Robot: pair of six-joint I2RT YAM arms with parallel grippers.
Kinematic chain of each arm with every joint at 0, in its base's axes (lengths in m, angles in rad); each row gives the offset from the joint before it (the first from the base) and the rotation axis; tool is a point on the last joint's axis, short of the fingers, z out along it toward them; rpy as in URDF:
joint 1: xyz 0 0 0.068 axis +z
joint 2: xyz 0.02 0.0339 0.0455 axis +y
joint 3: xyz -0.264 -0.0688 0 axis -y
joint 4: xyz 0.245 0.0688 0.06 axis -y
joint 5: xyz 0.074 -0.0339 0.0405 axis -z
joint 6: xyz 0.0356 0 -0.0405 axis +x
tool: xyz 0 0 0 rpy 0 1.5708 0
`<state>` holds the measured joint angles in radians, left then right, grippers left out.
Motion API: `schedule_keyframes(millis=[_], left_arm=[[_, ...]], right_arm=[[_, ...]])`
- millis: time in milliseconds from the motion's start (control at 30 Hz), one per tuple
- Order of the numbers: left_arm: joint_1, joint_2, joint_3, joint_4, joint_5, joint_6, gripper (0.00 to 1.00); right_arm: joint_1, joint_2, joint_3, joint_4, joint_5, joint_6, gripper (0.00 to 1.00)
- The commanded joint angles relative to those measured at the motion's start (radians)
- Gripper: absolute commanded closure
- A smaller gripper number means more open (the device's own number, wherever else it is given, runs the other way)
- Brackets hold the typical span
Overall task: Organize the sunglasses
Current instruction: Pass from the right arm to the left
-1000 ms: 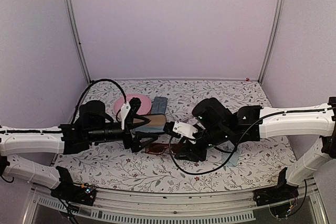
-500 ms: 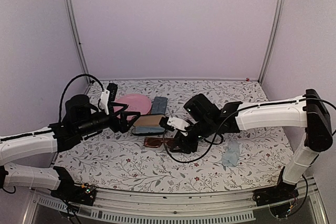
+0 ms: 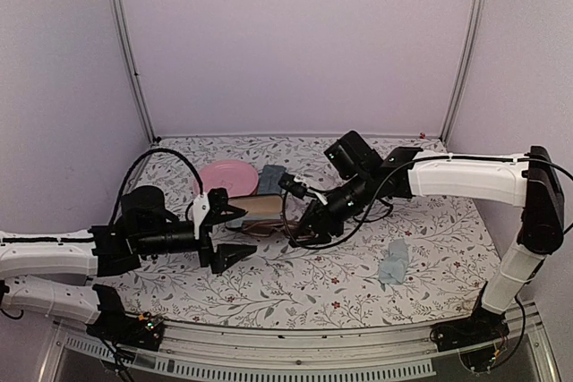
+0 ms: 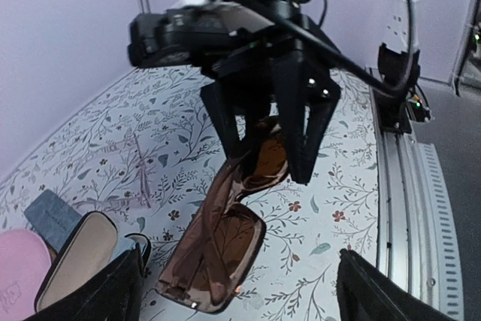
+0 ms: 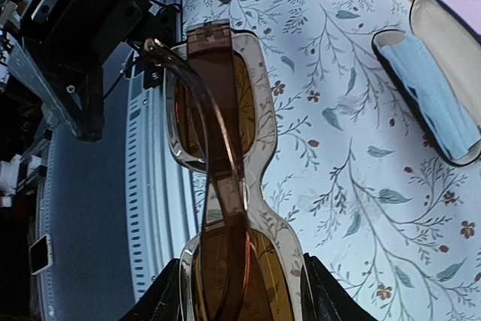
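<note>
Gripping the reddish-brown sunglasses (image 4: 218, 242) by 1 lens end, the right gripper (image 4: 270, 167) has its 2 black fingers (image 4: 310, 129) closed across the frame, 1 on each side. The pair is folded, with 1 temple lying across the amber-brown lenses. From the clamped end it slants down and away toward the left gripper (image 3: 235, 237). I cannot tell whether its free end touches the table (image 3: 340, 292). The sunglasses are near the middle of the table, a little toward its left edge, between the 2 grippers.

The left gripper faces the free end of the pair from the left, close to it but apart from it. Its fingers (image 4: 113, 291) stand spread wide, holding and touching nothing, and the free lens sits in line with the gap between them.

Just behind the sunglasses, toward the far edge, an open case (image 5: 455, 31) with a black shell and tan lining lies on the table. A light blue cloth (image 5: 432, 99) is folded inside it. Beyond that, nearer the far edge, lie a grey-blue rectangular case (image 3: 272, 178) and, to its left, a round pink disc (image 3: 224, 174). A 2nd light blue cloth (image 3: 394, 261) lies crumpled toward the near right corner, well apart from both grippers. No 2nd pair of sunglasses shows in any view.
</note>
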<state>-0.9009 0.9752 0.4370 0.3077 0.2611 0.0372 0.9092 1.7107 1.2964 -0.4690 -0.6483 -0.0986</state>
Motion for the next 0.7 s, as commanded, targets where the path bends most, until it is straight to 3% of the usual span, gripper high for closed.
schedule_keyframes(millis=[0,300,567,667], left_arm=[[-0.08,-0.021,-0.031,0.041,-0.023,0.291,0.1],[-0.168,0.116,0.106,-0.081,-0.05,0.516,0.09],[-0.215,0.265,0.241,-0.153,-0.077,0.579,0.22],[-0.227,0.308,0.277,-0.186,-0.087,0.585,0.31]], right_arm=[[-0.017,0.006,0.011,-0.131,-0.205,0.072,0.69],[-0.019,0.044,0.014,-0.223,-0.348,0.07,0.69],[-0.018,0.051,0.015,-0.215,-0.391,0.077,0.69],[-0.017,0.055,0.008,-0.204,-0.399,0.079,0.69]])
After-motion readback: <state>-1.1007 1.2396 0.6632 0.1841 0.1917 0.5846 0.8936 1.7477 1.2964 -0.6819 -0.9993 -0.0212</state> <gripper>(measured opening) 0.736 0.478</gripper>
